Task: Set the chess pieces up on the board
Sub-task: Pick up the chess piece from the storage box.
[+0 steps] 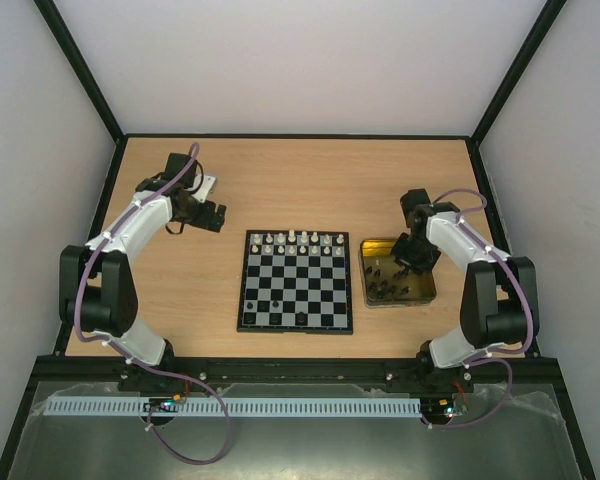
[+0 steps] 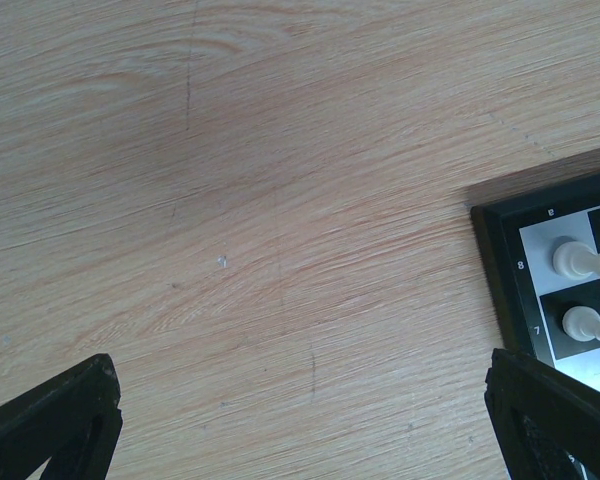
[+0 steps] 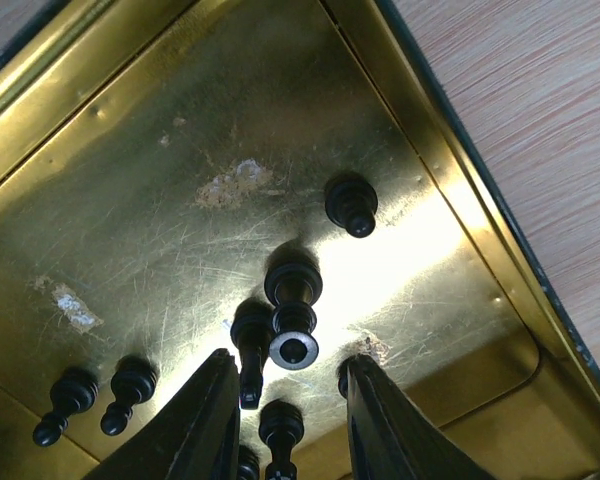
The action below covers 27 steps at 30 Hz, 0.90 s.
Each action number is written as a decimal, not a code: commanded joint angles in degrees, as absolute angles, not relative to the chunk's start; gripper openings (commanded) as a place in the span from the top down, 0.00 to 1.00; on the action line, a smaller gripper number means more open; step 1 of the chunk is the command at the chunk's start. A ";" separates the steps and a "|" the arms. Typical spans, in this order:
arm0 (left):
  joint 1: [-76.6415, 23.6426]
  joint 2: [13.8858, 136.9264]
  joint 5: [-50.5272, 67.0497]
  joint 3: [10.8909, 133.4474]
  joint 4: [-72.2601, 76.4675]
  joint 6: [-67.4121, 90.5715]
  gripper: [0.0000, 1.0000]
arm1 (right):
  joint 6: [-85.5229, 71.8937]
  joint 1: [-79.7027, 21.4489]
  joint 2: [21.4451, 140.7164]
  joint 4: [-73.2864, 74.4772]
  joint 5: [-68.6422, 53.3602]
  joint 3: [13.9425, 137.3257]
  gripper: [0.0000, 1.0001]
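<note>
Wrist close-up, black pieces (image 3: 292,300) in scratched tray (image 3: 160,130)

You have a light wooden desk (image 1: 300,180) closed in on 3 sides by pale walls (image 1: 300,60) with black framing, and a white slotted strip (image 1: 280,407) runs along below its near edge. A shiny gold tray (image 1: 425,285) lies close to the desk's right edge, about midway between far and near. Up close, you'll see its floor is finely scratched, with dull worn patches (image 3: 238,183).
</note>
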<state>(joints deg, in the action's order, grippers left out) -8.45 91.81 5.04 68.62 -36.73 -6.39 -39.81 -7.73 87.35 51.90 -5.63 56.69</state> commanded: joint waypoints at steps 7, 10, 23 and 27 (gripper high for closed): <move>-8.61 92.19 4.49 69.70 -37.02 -6.42 0.01 | -38.76 -6.46 88.33 50.08 -5.23 55.00 0.71; -8.61 92.32 4.44 69.86 -37.07 -6.42 0.01 | -38.73 -6.34 88.11 49.54 -5.38 54.06 0.73; -8.57 92.46 4.18 69.79 -37.05 -6.50 0.01 | -37.93 -6.22 89.90 47.51 -5.54 53.02 0.74; -8.61 92.46 4.05 69.70 -37.00 -6.50 0.01 | -37.74 -6.15 90.58 47.11 -5.47 53.06 0.90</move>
